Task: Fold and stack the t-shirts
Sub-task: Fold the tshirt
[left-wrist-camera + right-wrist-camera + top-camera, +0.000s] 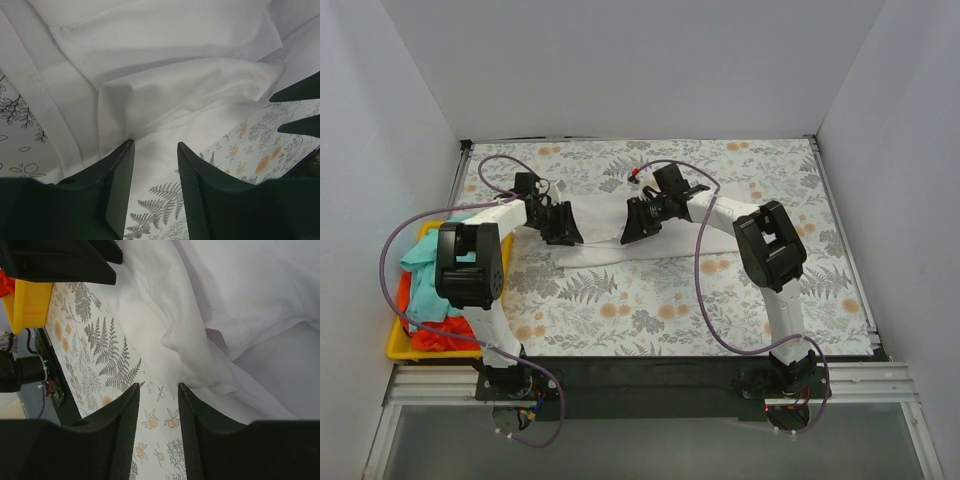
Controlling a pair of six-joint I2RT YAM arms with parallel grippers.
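Left pincer [155,146] and right pincer [159,386] both spread, empty, at white t-shirt [605,232]

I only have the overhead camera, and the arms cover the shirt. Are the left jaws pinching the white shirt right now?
Observer: No. In the left wrist view the left jaws stand apart. The white shirt shows through the gap, and nothing looks pinched.
Operator: And the right side?
Observer: The right jaws are apart too. Only the flowered table cover shows between them, and the shirt's edge lies just past their tips.
Operator: Is the cloth flat there?
Observer: No, a puckered fold rises next to a stitched hem.
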